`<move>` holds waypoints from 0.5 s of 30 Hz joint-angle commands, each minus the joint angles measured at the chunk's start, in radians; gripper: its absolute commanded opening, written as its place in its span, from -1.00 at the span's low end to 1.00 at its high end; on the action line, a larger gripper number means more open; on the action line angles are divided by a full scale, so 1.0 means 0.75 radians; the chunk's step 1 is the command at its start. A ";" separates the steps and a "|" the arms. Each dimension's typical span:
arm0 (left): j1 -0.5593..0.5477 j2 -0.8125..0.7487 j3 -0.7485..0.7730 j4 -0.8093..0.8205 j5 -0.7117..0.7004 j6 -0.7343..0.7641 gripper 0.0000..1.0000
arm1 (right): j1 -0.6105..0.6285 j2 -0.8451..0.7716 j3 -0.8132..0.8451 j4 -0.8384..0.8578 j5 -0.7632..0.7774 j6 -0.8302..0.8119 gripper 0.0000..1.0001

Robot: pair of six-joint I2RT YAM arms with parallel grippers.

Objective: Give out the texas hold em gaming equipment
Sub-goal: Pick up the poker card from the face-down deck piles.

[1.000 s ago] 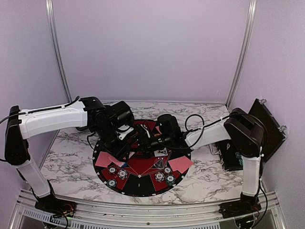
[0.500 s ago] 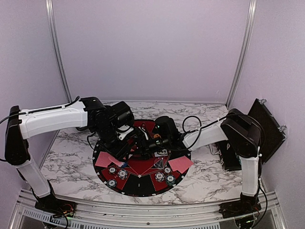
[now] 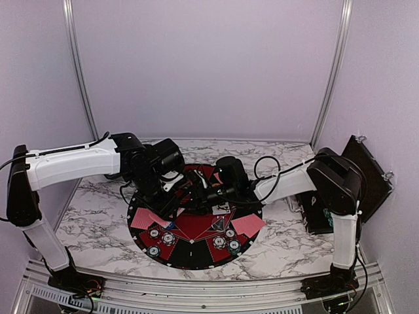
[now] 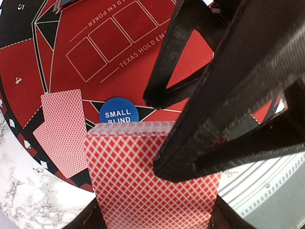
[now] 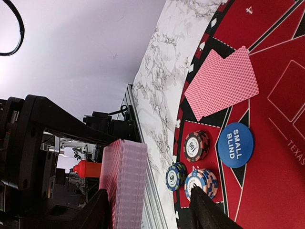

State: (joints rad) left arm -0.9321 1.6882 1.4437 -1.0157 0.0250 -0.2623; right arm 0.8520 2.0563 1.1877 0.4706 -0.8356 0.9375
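The round mat (image 3: pixel 193 258) lies mid-table and carries the layout.

The left gripper (image 4: pixel 155 217) is clamped on the deck of red-backed cards (image 4: pixel 128 181), held above the mat. The right gripper (image 5: pixel 150 207) has its jaws apart around the deck's top edge and grips nothing.

A two-card hand (image 3: pixel 143 221) lies at the near-left seat and a second hand (image 3: pixel 249 226) at the near-right. Chip stacks (image 5: pixel 196 145) sit in the near seats. The blue small-blind marker (image 5: pixel 235 144) lies beside the left pair.

Judgement: dealing is partly done. The deck is thick, so cards are left to deal. The arms hide the far seats.
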 commanded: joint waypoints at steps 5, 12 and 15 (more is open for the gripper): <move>-0.005 -0.026 0.022 -0.031 0.009 0.006 0.05 | -0.044 -0.029 -0.045 -0.071 0.078 -0.016 0.09; -0.005 -0.023 0.020 -0.033 0.012 0.004 0.05 | -0.022 -0.065 -0.064 0.132 0.003 0.110 0.20; -0.005 -0.019 0.024 -0.032 0.014 0.005 0.05 | 0.009 -0.060 -0.051 0.171 -0.004 0.137 0.24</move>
State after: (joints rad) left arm -0.9333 1.6882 1.4437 -1.0180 0.0265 -0.2619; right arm 0.8391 2.0350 1.1450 0.5289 -0.8295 0.9962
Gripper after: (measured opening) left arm 0.670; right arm 0.614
